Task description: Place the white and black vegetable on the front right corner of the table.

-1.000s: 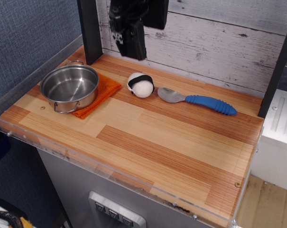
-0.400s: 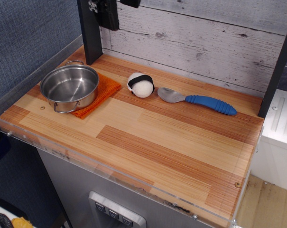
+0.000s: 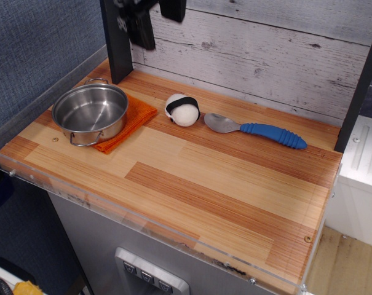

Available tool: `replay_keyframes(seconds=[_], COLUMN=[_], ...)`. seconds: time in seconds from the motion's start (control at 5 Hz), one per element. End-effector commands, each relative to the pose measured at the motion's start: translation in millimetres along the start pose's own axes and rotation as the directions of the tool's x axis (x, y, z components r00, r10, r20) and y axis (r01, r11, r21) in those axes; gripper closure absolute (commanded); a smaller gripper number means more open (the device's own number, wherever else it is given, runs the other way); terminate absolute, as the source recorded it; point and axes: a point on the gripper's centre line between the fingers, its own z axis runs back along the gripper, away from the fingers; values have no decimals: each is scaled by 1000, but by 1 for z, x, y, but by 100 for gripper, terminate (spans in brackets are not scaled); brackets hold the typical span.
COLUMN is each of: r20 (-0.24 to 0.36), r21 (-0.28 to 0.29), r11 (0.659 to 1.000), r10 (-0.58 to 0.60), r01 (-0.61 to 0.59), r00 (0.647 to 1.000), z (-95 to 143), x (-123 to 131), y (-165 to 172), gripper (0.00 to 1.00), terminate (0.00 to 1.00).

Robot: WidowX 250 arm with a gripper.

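Observation:
The white and black vegetable (image 3: pixel 182 109), a small white ball with a black band, lies on the wooden table (image 3: pixel 222 190) near the back middle, just left of the spoon. My gripper (image 3: pixel 141 35) hangs high at the top of the view, above the table's back left part and well up and left of the ball. Only its dark lower end shows, mostly against the pale back wall, with its jaws wide open. It holds nothing that I can see.
A steel pot (image 3: pixel 91 113) sits on an orange cloth (image 3: pixel 135 120) at the left. A blue-handled spoon (image 3: pixel 259 130) lies right of the ball. A black post (image 3: pixel 116 43) stands at the back left. A clear acrylic rim (image 3: pixel 142 224) edges the table front.
My gripper moved left towards the black post and dropped slightly. The ball, spoon and pot have not moved.

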Motion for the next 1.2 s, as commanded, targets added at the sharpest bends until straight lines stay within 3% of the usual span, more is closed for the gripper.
replay_keyframes(seconds=[0.0,0.6,1.0], r20=[-7,-42,-75], r21=[-6,84,113], r11=[999,990,988], r10=[-45,-109,-96], r01=[45,112,104], r00=[999,993,993], z=[-32,-91,-101], x=[-5,-23,-20], y=[-20,-38,-17], gripper=[0,0,0], terminate=[0,0,0])
